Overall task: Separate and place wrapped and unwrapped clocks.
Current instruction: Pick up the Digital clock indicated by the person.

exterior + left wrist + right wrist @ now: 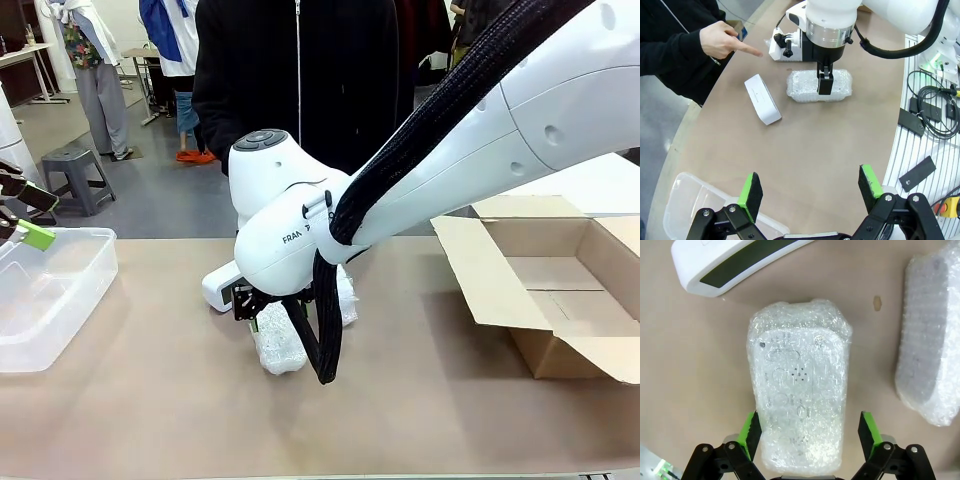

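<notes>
Presently, the right gripper (807, 429) stands astride a wrapped clock (799, 390) on the tabletop (690, 365), jaws spread; the left gripper (810, 189) hovers apart, jaws likewise spread.

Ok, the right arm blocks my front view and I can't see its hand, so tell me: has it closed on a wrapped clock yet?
Observer: No. The right hand is open, with a green pad on each side of one end of a wrapped clock.
Operator: Is the other bundle in the way?
Observer: No. The second wrapped clock lies off to one side, with bare table between the two.
Operator: And the unwrapped one?
Observer: The bare clock lies past the far end of the bundle, apart from it, with its dark screen showing.
</notes>
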`<state>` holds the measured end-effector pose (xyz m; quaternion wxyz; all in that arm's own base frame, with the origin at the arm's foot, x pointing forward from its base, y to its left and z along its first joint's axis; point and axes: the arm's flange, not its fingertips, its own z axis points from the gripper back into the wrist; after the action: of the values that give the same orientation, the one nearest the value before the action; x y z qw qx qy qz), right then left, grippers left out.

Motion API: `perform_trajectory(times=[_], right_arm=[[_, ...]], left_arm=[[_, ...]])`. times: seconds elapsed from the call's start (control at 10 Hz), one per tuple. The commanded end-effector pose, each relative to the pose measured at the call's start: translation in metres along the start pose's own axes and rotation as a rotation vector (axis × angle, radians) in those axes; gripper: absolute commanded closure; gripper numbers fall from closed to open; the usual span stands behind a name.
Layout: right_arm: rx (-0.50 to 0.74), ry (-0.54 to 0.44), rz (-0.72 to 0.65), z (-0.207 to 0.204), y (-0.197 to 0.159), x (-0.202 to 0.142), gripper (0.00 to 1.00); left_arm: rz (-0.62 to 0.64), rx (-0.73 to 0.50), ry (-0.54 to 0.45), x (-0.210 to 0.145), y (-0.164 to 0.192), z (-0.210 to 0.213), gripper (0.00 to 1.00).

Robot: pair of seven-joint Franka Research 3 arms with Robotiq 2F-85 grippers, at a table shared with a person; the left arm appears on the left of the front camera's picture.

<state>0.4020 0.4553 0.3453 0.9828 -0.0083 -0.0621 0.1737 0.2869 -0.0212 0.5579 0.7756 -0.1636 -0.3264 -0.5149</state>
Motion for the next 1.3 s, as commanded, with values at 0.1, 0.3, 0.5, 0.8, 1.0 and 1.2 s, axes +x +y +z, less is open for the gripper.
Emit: perform_trajectory(times=[0.1,0.3,0.5,0.8,1.0,1.2], right_arm=[[0.029,0.025,0.021,-0.009,0.005,0.008,0.0],[0.035,0.045,0.026,-0.016,0.008,0.011,0.0],[0.032,0.056,0.022,-0.024,0.007,0.015,0.0],[0.03,0.09,0.018,-0.028,0.005,0.014,0.0],[0.02,0.08,0.023,-0.026,0.007,0.012,0.18],[0.013,0.078,0.031,-0.024,0.009,0.011,0.37]], left_arm=[[-0.01,-0.014,-0.012,-0.002,0.002,0.0,0.0],[-0.01,-0.014,-0.012,-0.002,0.002,0.0,0.0],[-0.01,-0.014,-0.012,-0.002,0.002,0.0,0.0],[-0.01,-0.014,-0.012,-0.002,0.002,0.0,0.0],[-0.01,-0.014,-0.012,-0.002,0.002,0.0,0.0],[-0.01,-0.014,-0.012,-0.002,0.002,0.0,0.0]])
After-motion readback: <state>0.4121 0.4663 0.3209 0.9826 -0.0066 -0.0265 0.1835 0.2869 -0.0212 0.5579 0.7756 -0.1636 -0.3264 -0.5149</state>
